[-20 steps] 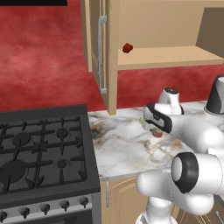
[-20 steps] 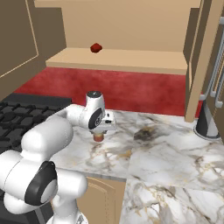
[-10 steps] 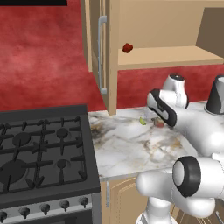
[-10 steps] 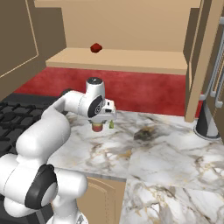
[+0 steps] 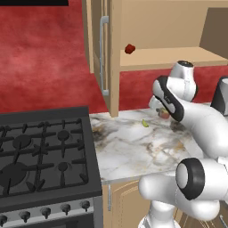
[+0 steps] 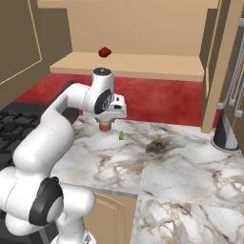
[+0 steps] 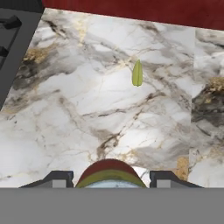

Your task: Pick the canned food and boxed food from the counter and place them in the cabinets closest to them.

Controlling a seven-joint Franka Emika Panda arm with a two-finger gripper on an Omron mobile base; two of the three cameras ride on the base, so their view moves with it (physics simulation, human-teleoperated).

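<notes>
Marble counter [image 6: 190, 181] beside a black stove [image 5: 40, 156], under an open tan cabinet [image 6: 128, 64]: the tool [image 6: 106, 125] has its jaws drawn in on the can [image 7: 109, 174], gripped from above and raised off the counter. The can's axis stands upright, its red-and-tan label bearing no readable writing. The cabinet shelf lies above and behind the can, so the coming move looks like a lift and a reach forward. A yellow-green scrap [image 7: 137, 73] lies on the counter nearby; a small red thing [image 6: 104, 51] sits on the shelf.

red-and-tan canned food [image 7: 109, 173], brown-veined white-grey counter [image 7: 87, 109], yellow-green scrap [image 7: 137, 73]
</notes>
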